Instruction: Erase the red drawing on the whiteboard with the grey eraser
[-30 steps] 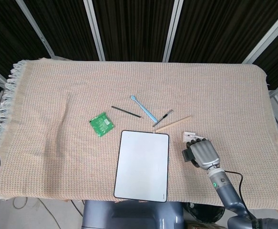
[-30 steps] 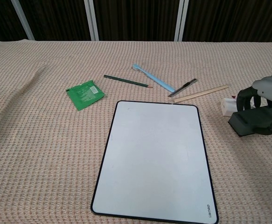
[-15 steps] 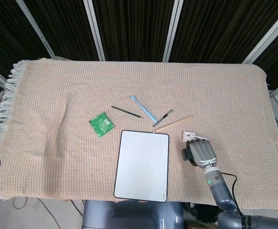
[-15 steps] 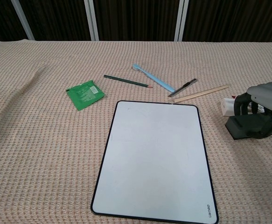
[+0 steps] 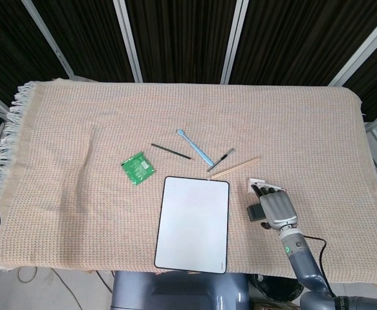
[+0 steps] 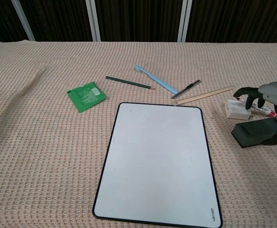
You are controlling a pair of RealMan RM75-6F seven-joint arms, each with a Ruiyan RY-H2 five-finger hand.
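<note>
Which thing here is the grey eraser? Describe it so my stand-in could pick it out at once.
Start at the whiteboard in the middle of the cloth and look off its right edge. The grey eraser sits there under the right hand. It is a dark grey wedge-shaped block, unlike the small white box just behind it or the thin chopstick further back.

The right robot hand [image 5: 275, 208] rests just right of the whiteboard [image 5: 193, 223]. A green packet [image 5: 138, 168] lies beyond the whiteboard's far-left corner
</note>
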